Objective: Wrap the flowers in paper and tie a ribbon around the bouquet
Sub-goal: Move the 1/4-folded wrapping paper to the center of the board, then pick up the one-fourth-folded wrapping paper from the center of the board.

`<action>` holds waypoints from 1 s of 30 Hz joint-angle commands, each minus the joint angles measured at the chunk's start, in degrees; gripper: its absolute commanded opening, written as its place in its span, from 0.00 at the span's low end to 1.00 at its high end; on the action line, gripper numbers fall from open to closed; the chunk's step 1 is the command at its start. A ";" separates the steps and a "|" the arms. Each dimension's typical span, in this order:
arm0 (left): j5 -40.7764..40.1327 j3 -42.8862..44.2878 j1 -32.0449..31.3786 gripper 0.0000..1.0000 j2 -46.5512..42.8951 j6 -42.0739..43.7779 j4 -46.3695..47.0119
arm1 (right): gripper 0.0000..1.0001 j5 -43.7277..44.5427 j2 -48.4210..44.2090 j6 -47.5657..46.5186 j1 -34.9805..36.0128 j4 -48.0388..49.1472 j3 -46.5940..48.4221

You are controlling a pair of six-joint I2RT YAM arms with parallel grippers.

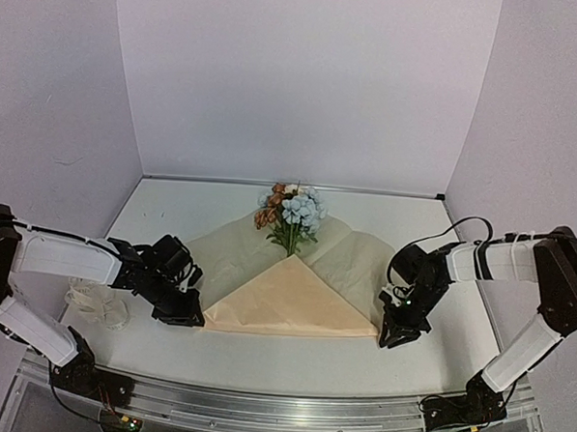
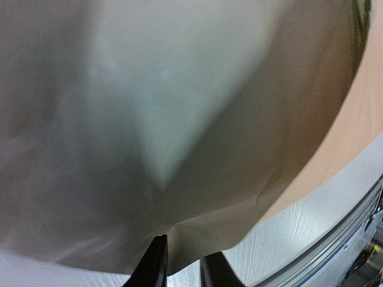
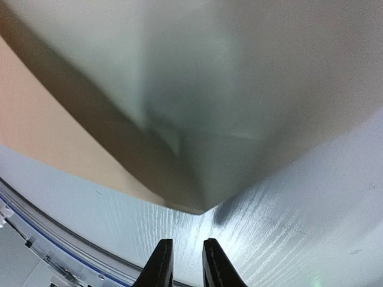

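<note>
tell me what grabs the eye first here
The blue and brown-orange flowers lie at the far middle on the paper, whose near part is folded up into a peach triangle. The left pincer and right pincer sit at its two near corners, and the cream ribbon lies bunched at the left.

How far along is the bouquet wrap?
Done: flowers lie on the paper, its near part folded up into a peach triangle. In hand: left gripper and right gripper sit at the fold's two ends; right is empty, left's grip unclear. Left: rolling the sides in, and the ribbon lies untouched off to the left.
</note>
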 commanded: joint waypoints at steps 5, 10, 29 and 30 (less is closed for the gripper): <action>-11.50 7.48 -0.17 0.45 -7.46 0.92 -5.52 | 0.45 6.19 -10.97 16.06 1.28 5.66 -6.73; -11.84 13.51 -2.46 0.46 -7.37 7.72 -6.42 | 0.48 15.26 -15.87 23.50 7.11 9.91 -11.16; 4.57 32.73 -19.44 0.27 25.75 24.97 11.24 | 0.50 31.92 -20.28 41.79 13.21 31.25 -25.73; 4.95 33.49 -19.52 0.27 26.68 25.42 11.30 | 0.50 32.25 -20.71 42.07 13.34 30.74 -25.89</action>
